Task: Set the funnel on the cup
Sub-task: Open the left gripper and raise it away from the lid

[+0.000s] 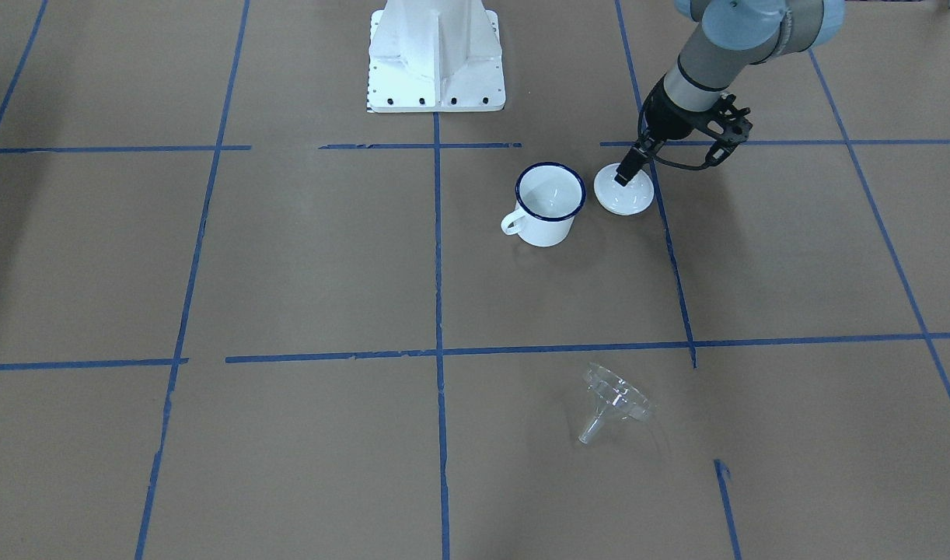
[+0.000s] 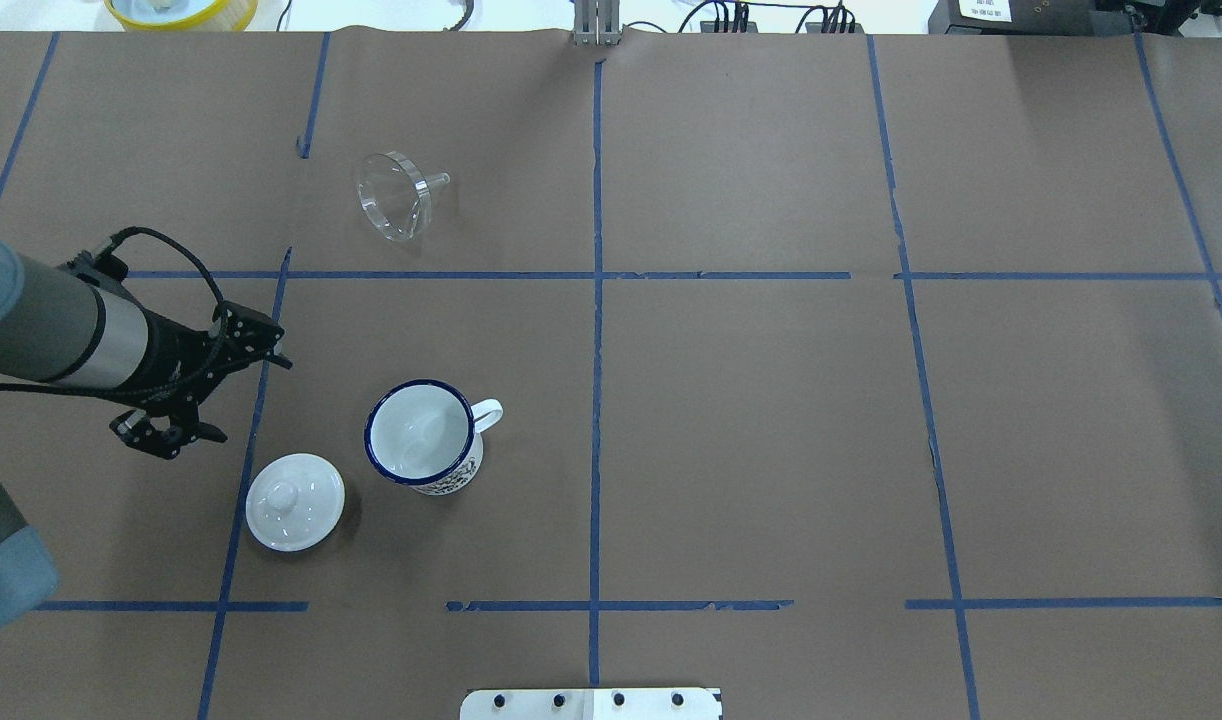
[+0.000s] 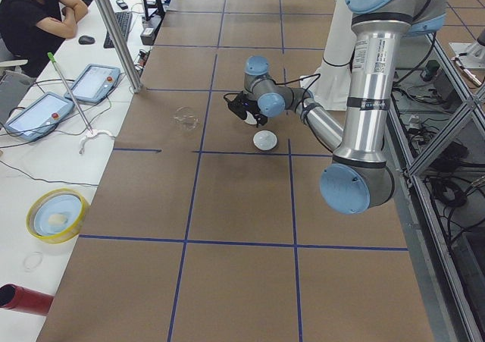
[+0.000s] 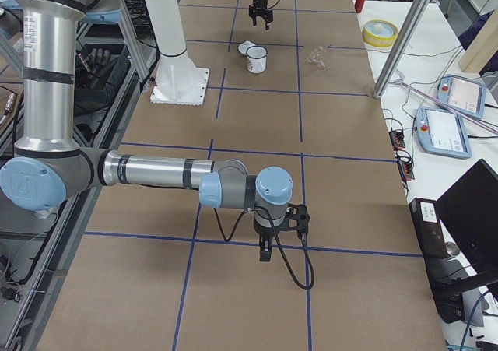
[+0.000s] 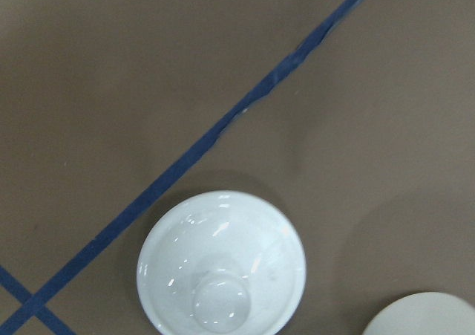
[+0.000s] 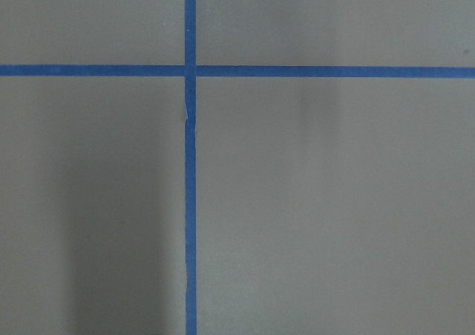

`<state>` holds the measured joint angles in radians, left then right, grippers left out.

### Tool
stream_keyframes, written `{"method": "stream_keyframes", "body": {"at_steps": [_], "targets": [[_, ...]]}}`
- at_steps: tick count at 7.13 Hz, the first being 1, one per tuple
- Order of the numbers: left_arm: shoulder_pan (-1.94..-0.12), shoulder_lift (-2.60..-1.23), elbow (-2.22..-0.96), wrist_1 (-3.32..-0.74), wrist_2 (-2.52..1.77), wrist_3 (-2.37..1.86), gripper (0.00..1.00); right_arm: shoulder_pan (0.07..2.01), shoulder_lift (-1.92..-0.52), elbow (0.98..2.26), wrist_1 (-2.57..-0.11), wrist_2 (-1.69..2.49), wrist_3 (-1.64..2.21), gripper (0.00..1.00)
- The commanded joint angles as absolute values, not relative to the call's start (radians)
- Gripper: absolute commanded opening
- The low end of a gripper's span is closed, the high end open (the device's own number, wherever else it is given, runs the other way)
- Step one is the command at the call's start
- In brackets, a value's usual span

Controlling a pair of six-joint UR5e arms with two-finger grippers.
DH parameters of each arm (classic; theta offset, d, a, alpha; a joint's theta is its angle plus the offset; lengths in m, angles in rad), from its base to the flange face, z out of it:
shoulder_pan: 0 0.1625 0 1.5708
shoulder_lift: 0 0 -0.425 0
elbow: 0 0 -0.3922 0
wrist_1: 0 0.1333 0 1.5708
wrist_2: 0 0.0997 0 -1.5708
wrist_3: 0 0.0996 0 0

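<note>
The clear funnel point(image 2: 396, 195) lies on its side on the brown table, far from the robot; it also shows in the front view point(image 1: 615, 400). The white mug with a dark blue rim point(image 2: 421, 435) stands upright and empty, handle to the right; it also shows in the front view point(image 1: 549, 204). My left gripper point(image 2: 226, 395) hovers open and empty, left of the mug and above a white knobbed lid point(image 2: 294, 502). My right gripper point(image 4: 264, 246) hangs over bare table far from these things. It is open.
The lid point(image 5: 221, 264) lies flat beside the mug, directly under the left wrist camera. Blue tape lines grid the table. The robot's white base plate point(image 1: 436, 70) stands at the near edge. A yellow-rimmed bowl point(image 2: 181, 10) sits beyond the far edge.
</note>
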<state>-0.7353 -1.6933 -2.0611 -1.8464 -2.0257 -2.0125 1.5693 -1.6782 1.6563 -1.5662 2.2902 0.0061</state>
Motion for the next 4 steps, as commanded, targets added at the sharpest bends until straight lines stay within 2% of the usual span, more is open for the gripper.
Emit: {"method": "stream_keyframes", "body": {"at_steps": [1, 3, 4], "targets": [[-0.842, -1.819, -1.950, -1.867, -1.982, -2.026, 1.00, 1.569, -1.678, 1.657, -1.566, 2.290, 0.006, 1.00], [-0.891, -1.836, -1.858, -2.152, -1.918, -2.209, 1.00, 1.569, -1.678, 1.657, -1.566, 2.290, 0.006, 1.00], [-0.885, -1.844, -1.745, -2.369, -1.861, -2.285, 1.00, 1.569, -1.678, 1.655, -1.566, 2.290, 0.006, 1.00]]}}
